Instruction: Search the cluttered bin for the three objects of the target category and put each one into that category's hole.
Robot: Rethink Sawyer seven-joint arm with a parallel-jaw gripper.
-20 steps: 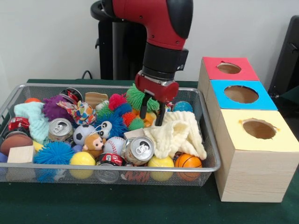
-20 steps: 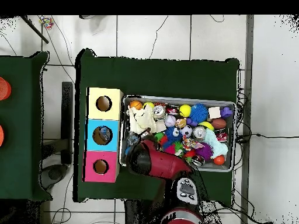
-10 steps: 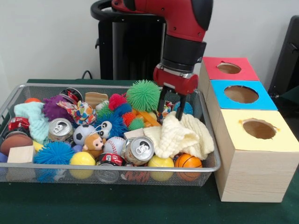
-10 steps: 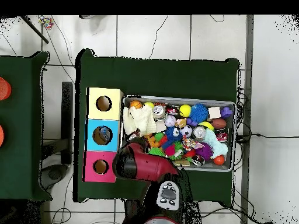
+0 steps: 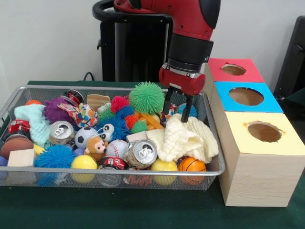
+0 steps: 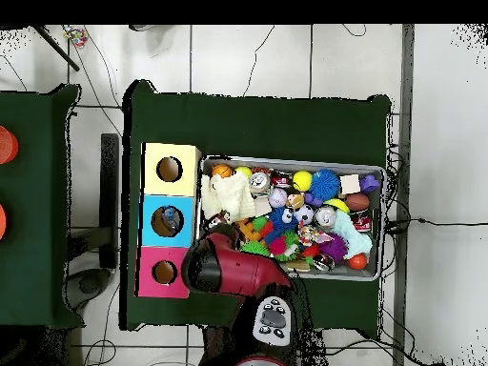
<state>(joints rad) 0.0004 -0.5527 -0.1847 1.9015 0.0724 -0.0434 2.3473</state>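
A wire mesh bin (image 5: 114,172) is packed with toys: spiky rubber balls, small sports balls, drink cans (image 5: 142,153), plush animals and wooden blocks. My gripper (image 5: 177,108) hangs open at the bin's right end, just above a cream knitted cloth (image 5: 183,138), with nothing between its fingers. A green spiky ball (image 5: 146,97) sits to its left. Three wooden boxes stand to the right of the bin, each with a round hole: red (image 5: 219,65), blue (image 5: 224,88) and yellow (image 5: 257,171). In the overhead view the red arm (image 6: 229,268) hides the gripper, over the bin (image 6: 294,159).
A cream cloth drapes over the bin's right front corner, above a small basketball (image 5: 192,164). A black pedestal (image 5: 128,47) rises behind the bin. The boxes (image 6: 170,221) stand in a row against the bin's end. A second green table (image 6: 33,205) lies at the overhead view's left.
The gripper has moved a little further right over the bin and risen slightly. The cream cloth has shifted and the green spiky ball is now uncovered.
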